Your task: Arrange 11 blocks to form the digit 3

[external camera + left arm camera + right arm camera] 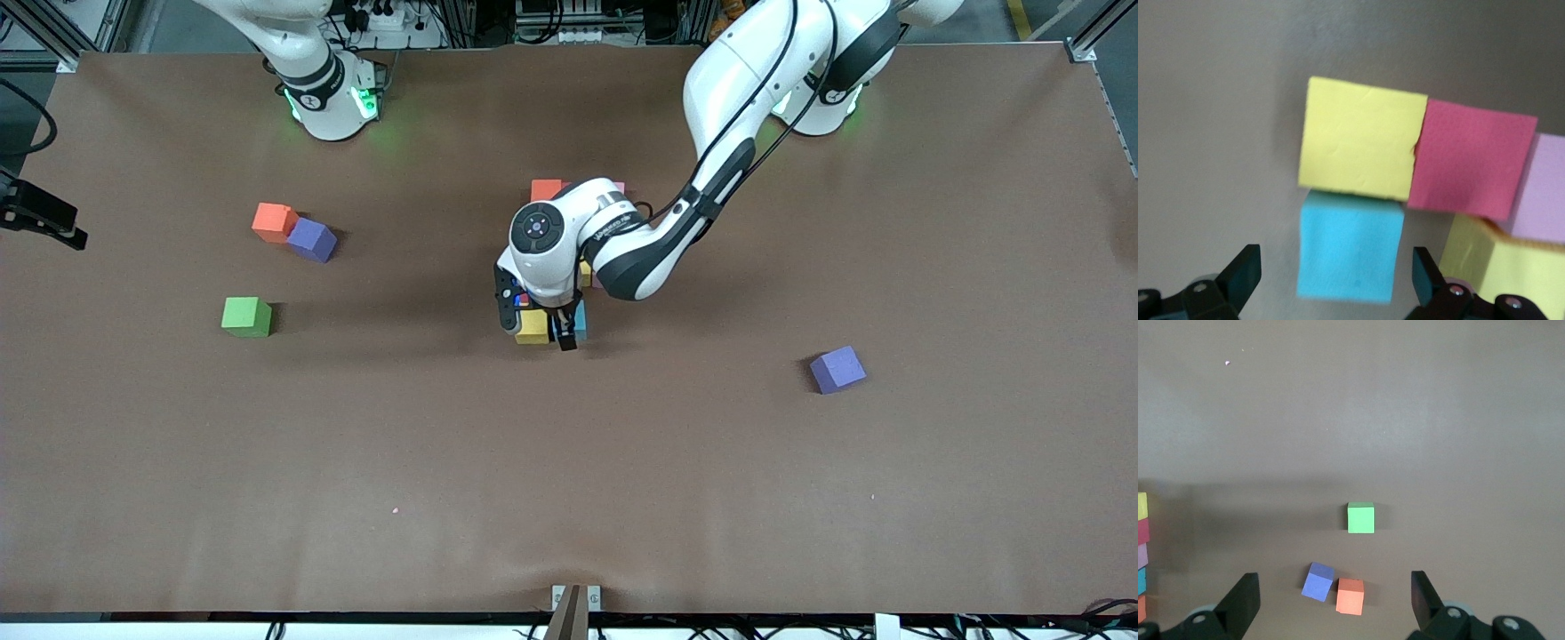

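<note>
The left gripper (1335, 277), spread around the just-placed blue cube (1348, 250), should lift clear and fetch the next block, while the right gripper (1335, 600) waits spread.

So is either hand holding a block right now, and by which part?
Nothing is held. The left hand stands open around the light blue block in the figure, fingers clear of its sides. The right hand waits open above the table.

The left arm (622, 240) hides most of the digit (556, 324) at the centre of the front view. In the left wrist view, the pink block (1545, 190) and a yellow block (1505, 273) are cut by the right edge.
</note>
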`<state>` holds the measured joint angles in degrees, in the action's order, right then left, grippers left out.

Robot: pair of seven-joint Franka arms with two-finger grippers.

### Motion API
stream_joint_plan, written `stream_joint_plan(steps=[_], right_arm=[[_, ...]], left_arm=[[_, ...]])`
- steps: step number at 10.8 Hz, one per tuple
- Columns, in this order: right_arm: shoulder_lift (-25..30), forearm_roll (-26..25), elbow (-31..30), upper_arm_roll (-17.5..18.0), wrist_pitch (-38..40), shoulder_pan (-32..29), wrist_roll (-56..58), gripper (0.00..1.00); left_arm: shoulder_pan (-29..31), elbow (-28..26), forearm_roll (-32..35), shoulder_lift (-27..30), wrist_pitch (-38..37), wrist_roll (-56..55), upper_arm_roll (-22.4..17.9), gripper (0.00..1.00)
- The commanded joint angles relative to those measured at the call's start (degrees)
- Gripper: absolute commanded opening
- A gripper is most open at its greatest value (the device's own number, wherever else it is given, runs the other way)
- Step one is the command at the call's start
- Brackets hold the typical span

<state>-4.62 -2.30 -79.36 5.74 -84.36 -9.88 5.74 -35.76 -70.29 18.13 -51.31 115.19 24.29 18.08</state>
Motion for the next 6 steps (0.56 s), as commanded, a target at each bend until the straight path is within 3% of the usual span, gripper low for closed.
stream_joint_plan(steps=[1,6], right_arm=[[-0.3,0.8,1.1,-1.4,1.6,2.2,-1.4,1.00],[-0.4,0.9,2.5,-4.0,3.5,4.6,-2.1,1.00]], left_arm=[[2.4,-0.6,-2.2,4.1,-5.0,0.9,-0.1,1.00],[12.4,-2.7,-3.8,13.9,-9.3,0.8,-0.1,1.00]])
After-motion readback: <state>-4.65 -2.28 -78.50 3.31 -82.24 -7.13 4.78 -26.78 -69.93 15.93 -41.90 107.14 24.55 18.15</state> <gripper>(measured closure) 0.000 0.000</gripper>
